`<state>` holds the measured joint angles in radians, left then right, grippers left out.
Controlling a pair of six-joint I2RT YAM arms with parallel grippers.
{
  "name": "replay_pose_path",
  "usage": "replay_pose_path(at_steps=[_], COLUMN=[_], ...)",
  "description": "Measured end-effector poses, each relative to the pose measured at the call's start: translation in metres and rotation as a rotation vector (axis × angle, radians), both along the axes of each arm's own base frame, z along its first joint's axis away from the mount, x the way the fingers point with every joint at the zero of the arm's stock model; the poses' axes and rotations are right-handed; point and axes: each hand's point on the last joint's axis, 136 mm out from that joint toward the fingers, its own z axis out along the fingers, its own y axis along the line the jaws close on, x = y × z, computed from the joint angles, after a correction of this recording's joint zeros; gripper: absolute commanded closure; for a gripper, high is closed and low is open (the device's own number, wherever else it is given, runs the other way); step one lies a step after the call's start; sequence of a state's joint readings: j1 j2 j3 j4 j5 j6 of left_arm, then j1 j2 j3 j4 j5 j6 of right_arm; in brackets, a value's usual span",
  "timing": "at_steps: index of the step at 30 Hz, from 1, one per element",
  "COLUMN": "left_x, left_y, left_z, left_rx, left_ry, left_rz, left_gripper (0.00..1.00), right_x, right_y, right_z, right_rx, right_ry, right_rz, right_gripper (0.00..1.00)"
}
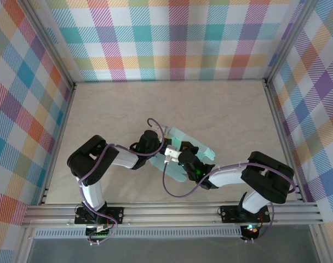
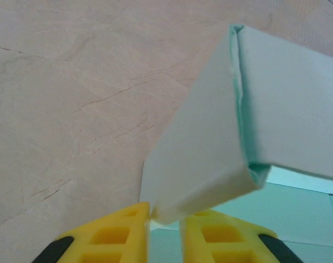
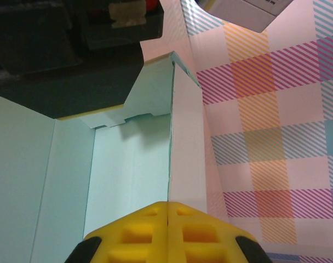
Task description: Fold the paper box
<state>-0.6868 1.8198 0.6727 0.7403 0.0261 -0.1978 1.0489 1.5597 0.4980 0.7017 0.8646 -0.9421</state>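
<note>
Two arms are reaching inward from the near edge and meeting over the middle of the bench (image 1: 155, 104). The left arm (image 1: 103, 159) is rising from its base, bending at the elbow and stretching to the right. The right arm (image 1: 259, 178) is doubling back over its base and stretching to the left, so the two wrists are sitting just beside each other. The paper box (image 1: 184, 141) is lying between and beneath them, partly folded, with pale mint panels showing on the far and near sides of the wrists. In the left wrist view, the left tool (image 2: 165, 212) is pointing down at the bench with its yellow fingers (image 2: 120, 235) standing slightly apart. The corner of a raised, doubled-over wall of the box is sitting at the gap, but whether the fingers are pinching it I cannot tell. In the right wrist view, the right tool (image 3: 167, 206) is pressing its fingers fully together on the lower edge of an upright card panel. The panel's crease is running straight down into their seam. This tool is facing the checked wall (image 3: 265, 109), with notched tabs and flat panels of the box spreading to its left.
</note>
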Motion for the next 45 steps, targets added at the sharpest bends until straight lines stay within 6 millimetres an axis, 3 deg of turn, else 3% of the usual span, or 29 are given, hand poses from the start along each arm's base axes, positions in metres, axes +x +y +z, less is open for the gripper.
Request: replay_pose_path(at_steps=[6, 14, 27, 41, 45], left_x=[0.003, 0.004, 0.004, 0.017, 0.020], left_y=[-0.002, -0.003, -0.002, 0.000, -0.002], left_z=[0.001, 0.001, 0.001, 0.011, 0.017], left_rx=[-0.005, 0.000, -0.004, -0.068, -0.082], left_ry=[-0.004, -0.004, 0.003, 0.036, 0.030], left_rz=[0.002, 0.000, -0.002, 0.016, 0.013], left_gripper=[1.00, 1.00, 1.00, 1.00, 1.00], right_x=[0.000, 0.000, -0.001, -0.002, 0.022], right_y=[0.001, 0.001, -0.007, -0.003, -0.029], right_z=[0.000, 0.001, 0.020, 0.073, 0.095], right_rx=[0.010, 0.025, 0.178, 0.410, 0.596], right_ry=[0.002, 0.006, 0.094, 0.200, 0.276], right_rz=[-0.001, -0.007, -0.047, -0.046, -0.177], right_gripper=[1.00, 1.00, 0.39, 0.27, 0.27])
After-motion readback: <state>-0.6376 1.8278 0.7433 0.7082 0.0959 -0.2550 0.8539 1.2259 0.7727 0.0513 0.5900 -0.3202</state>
